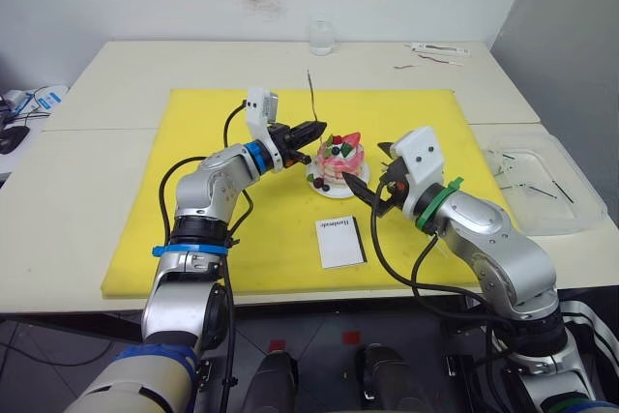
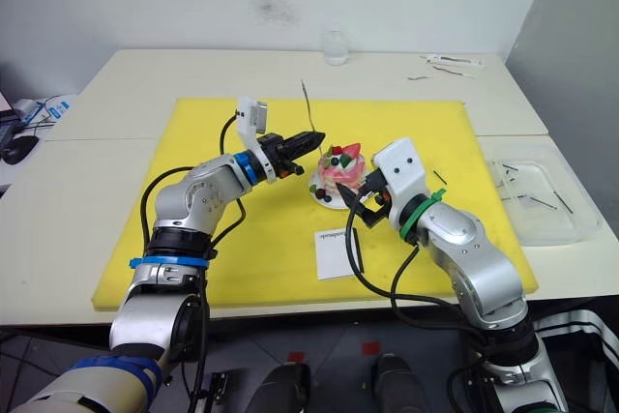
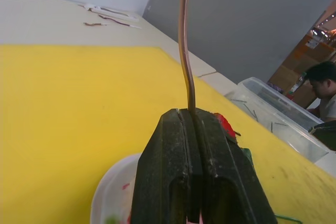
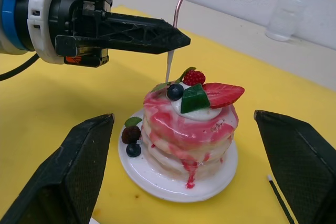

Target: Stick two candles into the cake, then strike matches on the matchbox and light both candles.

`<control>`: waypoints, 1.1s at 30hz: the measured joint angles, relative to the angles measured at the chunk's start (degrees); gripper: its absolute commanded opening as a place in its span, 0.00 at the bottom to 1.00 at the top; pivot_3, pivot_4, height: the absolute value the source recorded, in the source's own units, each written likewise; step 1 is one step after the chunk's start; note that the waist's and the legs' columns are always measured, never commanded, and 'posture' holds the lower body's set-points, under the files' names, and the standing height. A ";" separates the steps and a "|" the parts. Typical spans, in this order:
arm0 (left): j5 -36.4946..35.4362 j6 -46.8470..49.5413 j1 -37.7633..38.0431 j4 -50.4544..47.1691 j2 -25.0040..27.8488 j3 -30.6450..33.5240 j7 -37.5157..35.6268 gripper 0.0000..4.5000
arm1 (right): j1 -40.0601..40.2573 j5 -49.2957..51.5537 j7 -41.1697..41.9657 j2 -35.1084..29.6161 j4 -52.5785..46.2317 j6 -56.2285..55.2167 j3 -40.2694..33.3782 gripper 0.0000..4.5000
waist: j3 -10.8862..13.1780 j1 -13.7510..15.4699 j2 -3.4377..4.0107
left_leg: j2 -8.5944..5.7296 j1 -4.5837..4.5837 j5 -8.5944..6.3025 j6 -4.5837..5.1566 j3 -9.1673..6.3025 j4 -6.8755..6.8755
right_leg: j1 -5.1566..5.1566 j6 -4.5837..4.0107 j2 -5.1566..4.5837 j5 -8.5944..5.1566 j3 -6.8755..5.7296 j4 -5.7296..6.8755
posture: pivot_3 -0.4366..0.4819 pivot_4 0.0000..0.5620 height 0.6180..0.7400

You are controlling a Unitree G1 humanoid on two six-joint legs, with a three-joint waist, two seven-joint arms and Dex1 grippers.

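Centre of frame: the cake [image 1: 340, 162] on its white plate [image 4: 173, 179], resting on a yellow mat [image 1: 193, 210]. The left gripper [image 1: 322, 129], fingers pressed together on a candle [image 4: 180, 3], holds it upright just left of the cake's top (pale lower end [image 4: 168, 67] close above the topping; contact cannot be told). The right gripper [image 4: 191, 171], jaws spread wide and empty, flanks the cake from the lower right. The matchbox [image 1: 339, 241] lies below centre. One match [image 4: 278, 196] lies on the mat beside the plate. Right edge: a clear tray [image 1: 542, 186] with further sticks.
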 measured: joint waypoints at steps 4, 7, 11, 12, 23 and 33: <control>0.95 -1.10 0.81 0.03 -0.35 -0.84 -0.22 0.00 | -0.01 0.00 -0.03 0.17 0.00 0.00 -0.01 0.99 | 0.00 0.00 0.00 | 0.00 0.00 0.00 0.00 0.00 0.00 | 0.00 0.00 0.00 0.00 0.00 0.00 | 0.48 0.27 1.00; 1.43 -2.12 1.67 0.00 -0.40 -1.35 -0.64 0.00 | -0.03 0.01 -0.08 0.42 0.00 0.08 -0.19 0.99 | 0.00 0.00 0.00 | 0.00 0.00 0.00 0.00 0.00 0.00 | 0.00 -0.01 0.00 0.01 0.00 0.02 | 0.48 0.27 1.00; 2.36 -3.98 3.10 -0.33 -0.37 -2.07 -1.29 0.00 | -0.28 0.00 -0.11 0.61 0.00 0.37 -0.77 0.99 | -0.01 0.01 0.00 | 0.00 0.02 0.00 0.00 0.00 0.01 | 0.03 -0.01 0.00 0.01 0.00 0.01 | 0.48 0.27 1.00; 2.67 -4.63 3.34 -0.42 -0.38 -2.22 -1.30 0.00 | -0.33 0.00 -0.11 0.65 0.00 0.42 -0.86 0.99 | -0.01 0.02 0.00 | 0.00 0.03 0.00 0.00 0.00 0.01 | 0.05 -0.01 0.00 0.01 0.00 0.01 | 0.48 0.27 1.00; 4.37 -8.85 4.66 -0.61 -0.45 -3.46 -1.37 0.07 | -1.40 -0.03 0.03 0.93 0.11 0.53 -0.90 1.00 | -0.01 0.01 0.00 | 0.00 0.26 0.00 0.00 0.00 0.02 | 0.28 0.00 0.00 0.00 0.01 0.01 | 0.48 0.27 1.00; 4.30 -8.24 5.37 -1.67 -0.15 -3.05 -1.08 0.73 | -1.41 -0.11 0.12 0.94 0.51 0.41 -0.87 1.00 | -0.01 0.00 0.00 | 0.01 0.30 0.00 0.00 0.00 0.00 | 0.31 0.00 0.00 0.00 0.01 0.00 | 0.48 0.27 1.00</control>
